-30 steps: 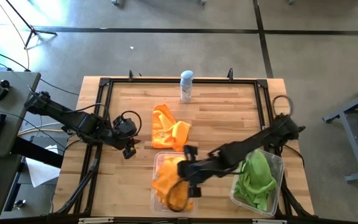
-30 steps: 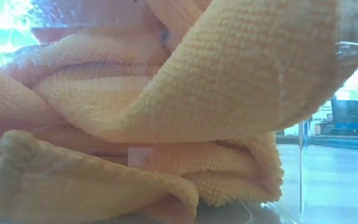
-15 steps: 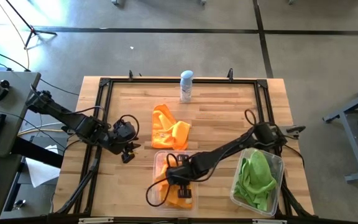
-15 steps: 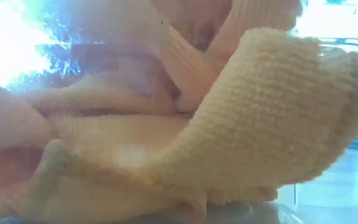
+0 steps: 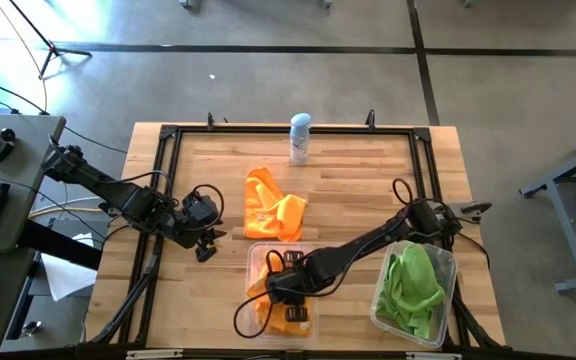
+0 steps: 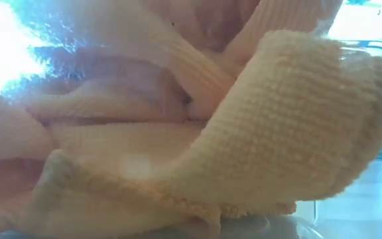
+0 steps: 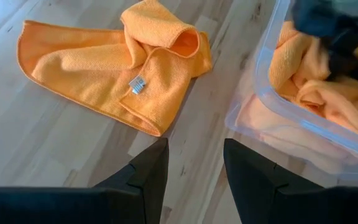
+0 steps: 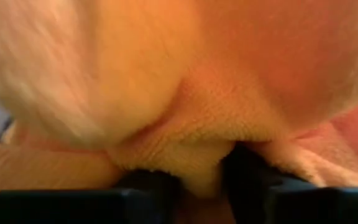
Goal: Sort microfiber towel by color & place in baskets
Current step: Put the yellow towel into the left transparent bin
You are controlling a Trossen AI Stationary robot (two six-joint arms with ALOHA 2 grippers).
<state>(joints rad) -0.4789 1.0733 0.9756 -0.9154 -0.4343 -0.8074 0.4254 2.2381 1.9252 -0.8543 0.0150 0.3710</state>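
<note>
A: Microfiber towel, orange one: a second ago it hung from the right arm over the lower-middle bin rim. Now the arm has dropped and the cloth is down inside. That reads as a drop-off, nearly done.

B: Right gripper (image 5: 290,300) state?

A: It's low in the orange bin (image 5: 251,256), with orange cloth bunched right against it in the wrist view. Cannot tell if it's clamped or has let go.

B: Left?

A: The left gripper (image 5: 206,245) is at middle-left of the table (image 5: 358,190), unchanged. Its jaws are apart with nothing in them, pointing at the loose towel.

B: Containers, big to small?

A: Two clear bins along the bottom edge. The orange bin at lower middle holds a pile of orange towels (image 6: 277,119) that fills the low view. The green bin (image 5: 451,262) at lower right holds only green towels (image 5: 411,285). Sorting is correct so far.

B: Leftovers?

A: One orange towel (image 5: 273,208) is crumpled at frame center, just above the orange bin. That's likely the last pick. A spray can (image 5: 300,138) stands at top center and isn't part of the task.
</note>
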